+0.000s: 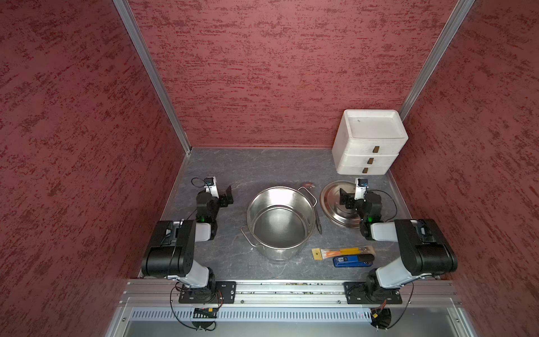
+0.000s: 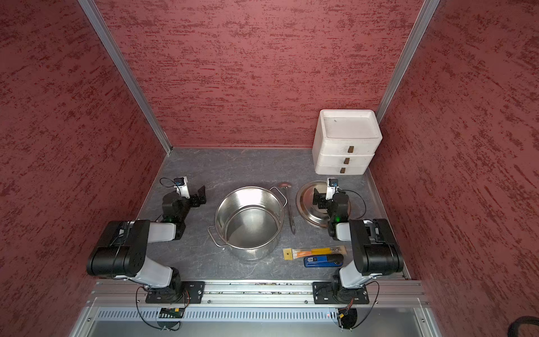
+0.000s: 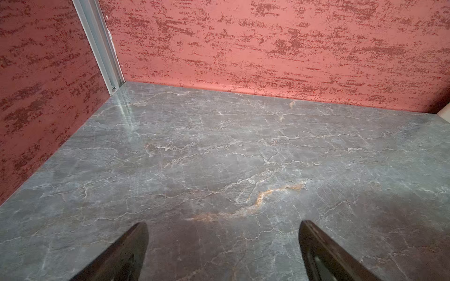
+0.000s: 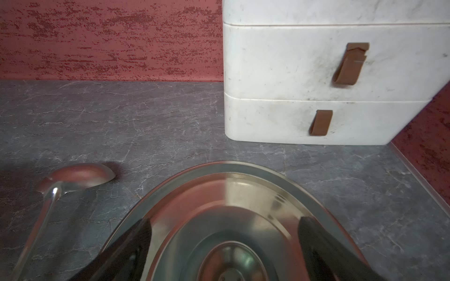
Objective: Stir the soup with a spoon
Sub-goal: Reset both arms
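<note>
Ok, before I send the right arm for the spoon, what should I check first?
1. The lid is off the pot: ok. It lies on the table beside the pot.
2. The spoon is free: ok. It lies flat between pot and lid, and nothing grips it.
3. The right claw is open and empty: ok.
4. The right claw is over the spoon: not ok. It is above the lid.
5. The left claw is out of the way: ok. It is open over bare table.
6. Soup in the pot: cannot tell. Only shiny metal shows.
</note>
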